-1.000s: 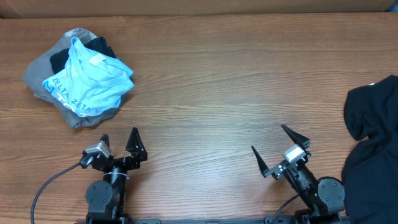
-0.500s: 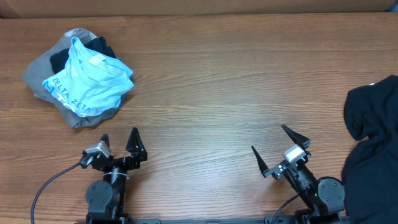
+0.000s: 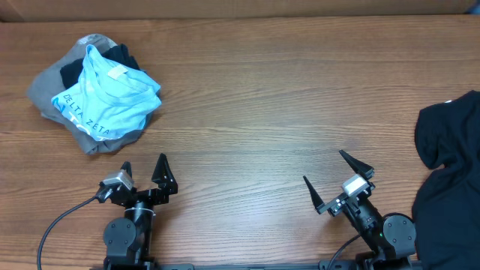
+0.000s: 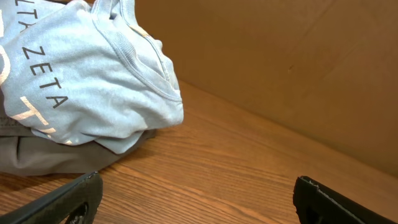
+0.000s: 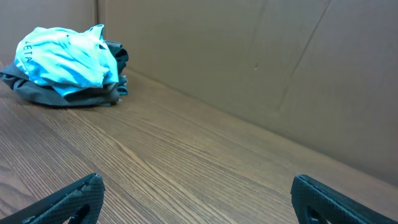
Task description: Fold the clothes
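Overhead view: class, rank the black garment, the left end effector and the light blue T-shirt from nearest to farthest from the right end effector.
1. Black garment, at the right edge, beside the right end effector.
2. Left end effector, along the near edge, to the left.
3. Light blue T-shirt, far left and farther back.

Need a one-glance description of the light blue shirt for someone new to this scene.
Start at the wooden table and go to its far left corner. There the light blue shirt lies crumpled on top of a grey garment and a dark one. It alone is bright blue and carries printed lettering.
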